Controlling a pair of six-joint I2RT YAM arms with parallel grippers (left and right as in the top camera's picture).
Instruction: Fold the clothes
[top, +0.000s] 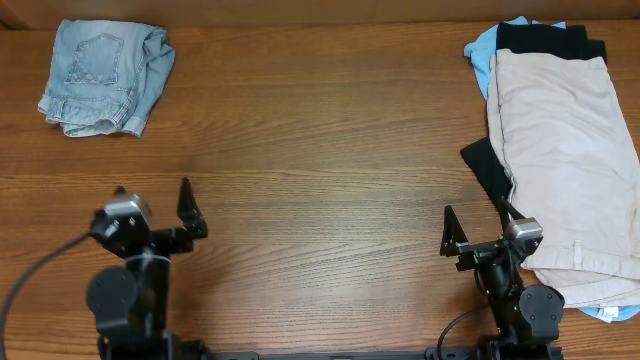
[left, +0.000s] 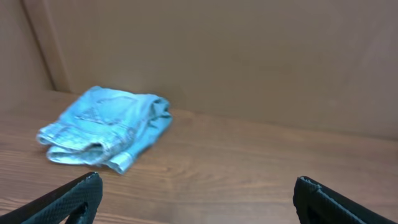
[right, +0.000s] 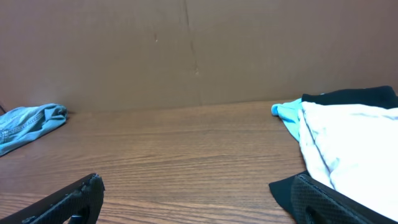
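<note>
Folded light-blue denim shorts (top: 105, 78) lie at the far left corner of the table; they also show in the left wrist view (left: 106, 127) and the right wrist view (right: 28, 124). A pile of garments sits at the right: a beige one (top: 565, 160) on top, black (top: 550, 38) and sky-blue (top: 482, 50) beneath. My left gripper (top: 155, 210) is open and empty near the front left. My right gripper (top: 478, 232) is open and empty at the front, its right finger (right: 323, 202) beside the pile's black edge (top: 485, 165).
The wooden table (top: 320, 170) spans the view, with a brown wall (right: 186, 50) behind its far edge. Some sky-blue cloth (top: 605, 312) peeks out under the pile at the front right.
</note>
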